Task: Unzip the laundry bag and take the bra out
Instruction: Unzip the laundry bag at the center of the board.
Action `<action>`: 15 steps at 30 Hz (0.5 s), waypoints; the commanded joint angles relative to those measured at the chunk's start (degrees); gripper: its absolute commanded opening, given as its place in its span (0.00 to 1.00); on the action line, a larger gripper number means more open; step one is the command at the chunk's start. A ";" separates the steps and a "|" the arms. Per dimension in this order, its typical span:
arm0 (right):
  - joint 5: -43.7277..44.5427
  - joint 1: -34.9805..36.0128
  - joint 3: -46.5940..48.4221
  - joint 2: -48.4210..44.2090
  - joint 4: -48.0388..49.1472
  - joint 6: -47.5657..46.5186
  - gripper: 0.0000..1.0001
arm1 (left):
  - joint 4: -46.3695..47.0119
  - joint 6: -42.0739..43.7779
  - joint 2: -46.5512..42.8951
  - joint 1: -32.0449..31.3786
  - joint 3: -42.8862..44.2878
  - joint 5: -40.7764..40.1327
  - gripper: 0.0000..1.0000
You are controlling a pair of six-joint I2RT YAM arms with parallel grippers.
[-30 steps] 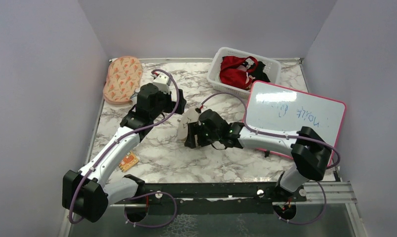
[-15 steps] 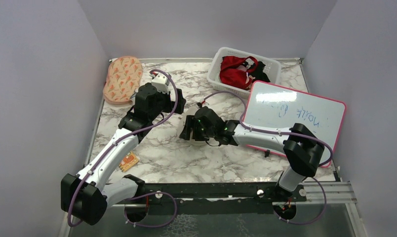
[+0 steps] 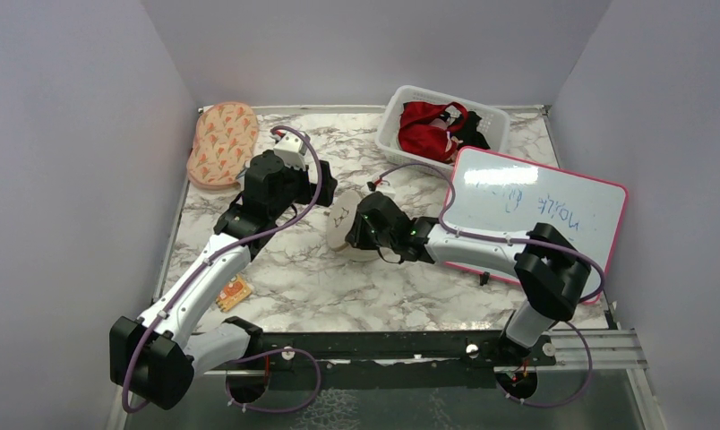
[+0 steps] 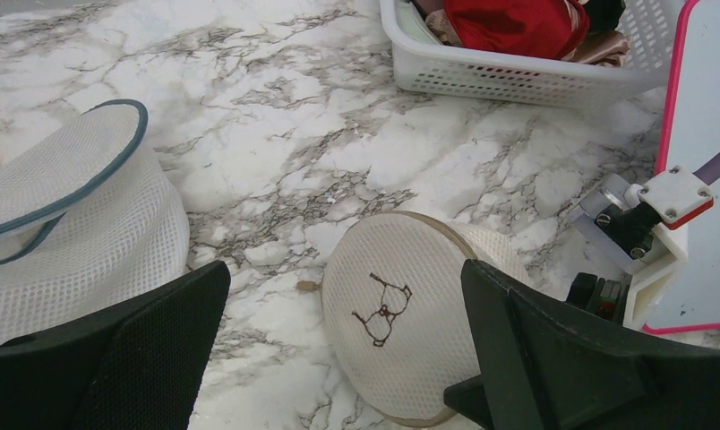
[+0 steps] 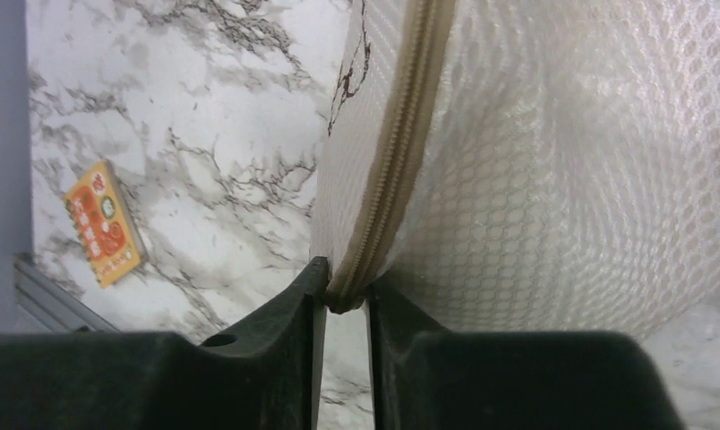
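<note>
Laundry bag (image 3: 343,222) propped on edge on the surface (image 3: 285,278), zip (image 5: 392,143) shut, right gripper (image 5: 343,288) pinching its seam, left gripper (image 4: 345,269) spread wide nearby, so next up, I reckon, is grabbing the zipper pull.

I can read no whole word anywhere. The whiteboard (image 3: 535,210) on my right side carries blue handwriting (image 3: 553,204), upside down from the top camera and too smeared to make out. The small orange card (image 5: 103,224) lying on the surface (image 3: 294,269) has printed marks, too small for me to read. The laundry bag (image 4: 419,345) bears one sign: a dark line drawing (image 4: 381,308) of a bra on its round face.
</note>
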 commanded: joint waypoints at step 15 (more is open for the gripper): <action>-37.14 -10.89 -5.17 -18.96 -3.94 -39.11 0.01 | 12.12 -0.42 1.23 0.22 -2.38 31.25 0.99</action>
